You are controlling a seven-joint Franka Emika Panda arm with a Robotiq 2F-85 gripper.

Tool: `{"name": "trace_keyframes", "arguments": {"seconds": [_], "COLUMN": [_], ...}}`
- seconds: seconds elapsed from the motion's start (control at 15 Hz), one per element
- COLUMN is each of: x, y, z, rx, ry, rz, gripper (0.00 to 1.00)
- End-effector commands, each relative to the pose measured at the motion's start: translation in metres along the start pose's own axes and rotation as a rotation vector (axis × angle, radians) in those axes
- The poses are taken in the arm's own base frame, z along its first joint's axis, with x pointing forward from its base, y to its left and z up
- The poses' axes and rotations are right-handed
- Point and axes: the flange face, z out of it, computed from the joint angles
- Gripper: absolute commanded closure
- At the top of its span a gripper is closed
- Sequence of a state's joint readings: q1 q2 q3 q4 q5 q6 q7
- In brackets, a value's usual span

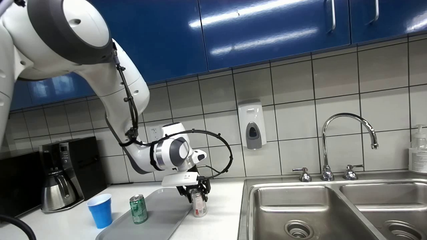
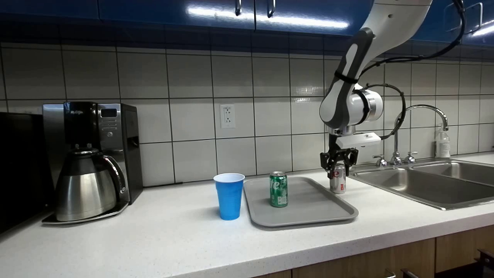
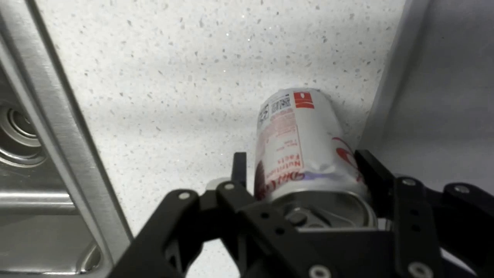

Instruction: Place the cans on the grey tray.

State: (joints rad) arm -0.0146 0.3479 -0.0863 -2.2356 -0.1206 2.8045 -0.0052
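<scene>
Silver can upright, long axis vertical, tab end up, claw spread around it.

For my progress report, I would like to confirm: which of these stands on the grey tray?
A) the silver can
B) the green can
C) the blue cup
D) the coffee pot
B: both exterior views show the green can upright on the grey tray.

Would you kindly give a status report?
Fingers astride silver can, gap toward sink. Can on counter, beside grey tray. Possibly in the way: green can on tray.
</scene>
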Motion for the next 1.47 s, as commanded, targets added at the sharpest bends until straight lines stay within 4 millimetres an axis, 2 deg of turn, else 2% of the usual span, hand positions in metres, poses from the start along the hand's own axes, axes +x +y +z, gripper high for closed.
{"name": "trace_keyframes", "arguments": {"seconds": [0.0,0.07,0.27,0.8,1.07,1.4], "x": [0.004,0.004,0.003,0.004,0.007,0.012], "y": [0.008,0.009,0.011,0.008,0.002,-0.018], "z": [-0.001,-0.001,-0.003,-0.026,-0.041,-0.061], "rx": [0.011,0.012,0.013,0.013,0.014,0.029], "ry": [0.007,0.008,0.010,0.052,0.079,0.110], "rz": [0.006,0.009,0.013,0.009,-0.002,-0.027], "gripper": [0.58,0.62,0.62,0.62,0.62,0.62]}}
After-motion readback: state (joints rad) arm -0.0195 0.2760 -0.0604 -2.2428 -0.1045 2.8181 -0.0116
